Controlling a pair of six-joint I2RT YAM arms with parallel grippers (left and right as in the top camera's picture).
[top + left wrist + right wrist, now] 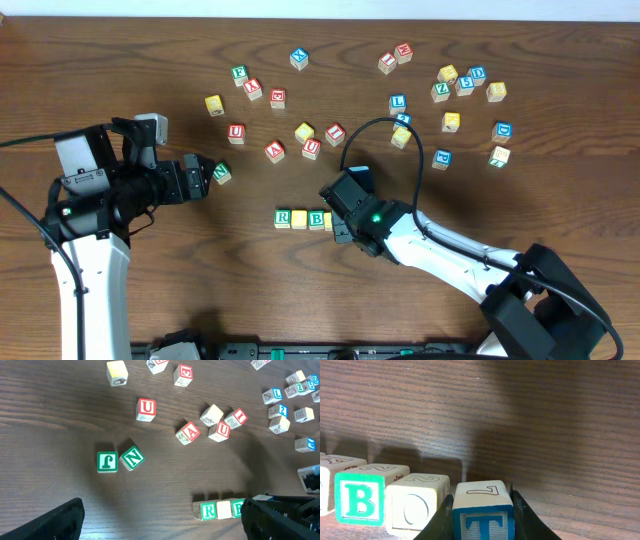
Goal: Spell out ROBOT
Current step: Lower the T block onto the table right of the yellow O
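A row of letter blocks lies mid-table: green R (283, 217), yellow O (299, 218), green B (316, 219). In the right wrist view the green B (360, 499) and a second O (417, 505) show, and my right gripper (482, 527) is shut on a blue T block (482, 510), set just right of that O. In the overhead view the right gripper (340, 226) covers the row's right end. My left gripper (205, 170) is open and empty, beside a green N block (222, 173). The left wrist view shows N (132, 457), a green J (107, 461) and the row's R (207, 510).
Loose letter blocks are scattered across the far half of the table: a group at the back left (252, 88), a group in the middle (310, 148) and a cluster at the back right (462, 82). The right arm's black cable (385, 122) arches over the middle blocks.
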